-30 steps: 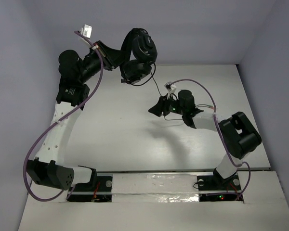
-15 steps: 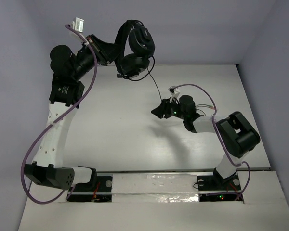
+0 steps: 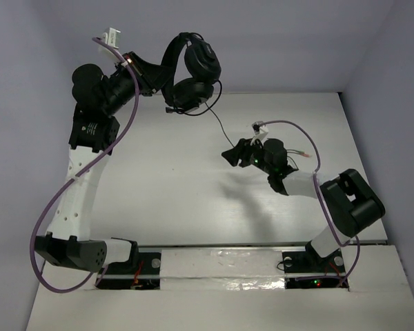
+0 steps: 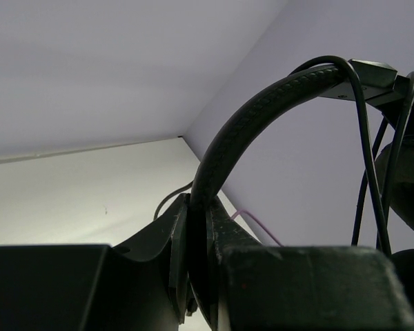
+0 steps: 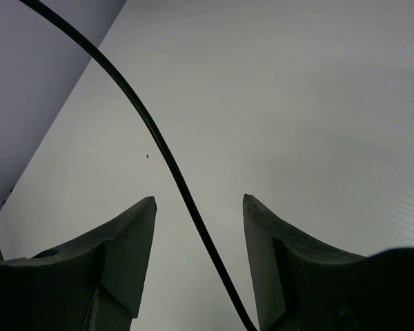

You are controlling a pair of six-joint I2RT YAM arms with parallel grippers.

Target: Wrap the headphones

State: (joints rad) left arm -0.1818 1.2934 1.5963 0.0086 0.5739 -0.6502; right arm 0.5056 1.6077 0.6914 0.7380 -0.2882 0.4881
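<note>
We work over the table. The L gripper is pinched tight on the headband and holds the headphones high by the back wall, prob. so the cable hangs free for winding. The R gripper sits lower, mid-table, fingers spread w/ the cable running btwn them, unclamped. The purple robot cable loops nearby and could snag it.

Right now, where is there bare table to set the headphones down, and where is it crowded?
Bare: the middle of the table, between the left arm and the right gripper, and the far right corner. Crowded: the far left, where the left gripper holds the headphones, and the cable running between the right gripper's open fingers.
</note>
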